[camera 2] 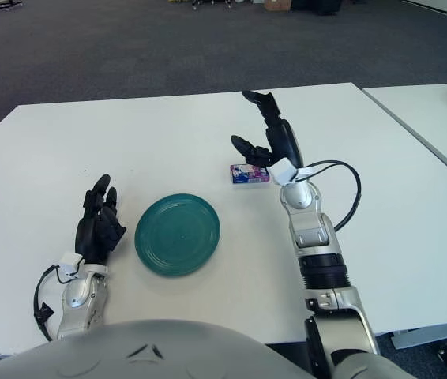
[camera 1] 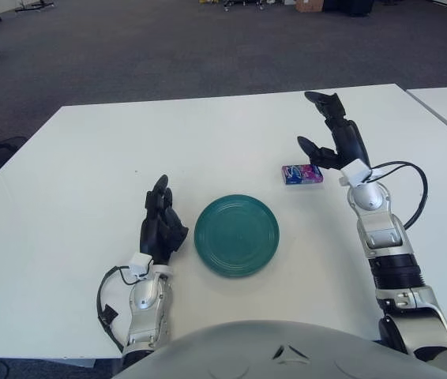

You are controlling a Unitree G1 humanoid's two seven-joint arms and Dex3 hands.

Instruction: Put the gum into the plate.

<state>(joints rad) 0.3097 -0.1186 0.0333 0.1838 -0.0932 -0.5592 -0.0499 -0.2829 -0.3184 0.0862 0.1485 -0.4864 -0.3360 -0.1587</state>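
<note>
Our round teal plate (camera 1: 236, 235) sits bare on the white bench (camera 1: 89, 174). The small purple gum box (camera 1: 302, 174) lies right of it, under our spread-fingered right hand (camera 1: 332, 134). Left hand (camera 1: 161, 227), fingers relaxed, idles left of the plate.

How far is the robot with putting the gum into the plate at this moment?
Nothing is finished: the gum lies on the white table, apart from the green plate, which holds nothing. In hand: the right hand is raised over the gum, fingers open, not gripping. The left hand shows idle left of the plate. Left: grasp, carry, release.
</note>
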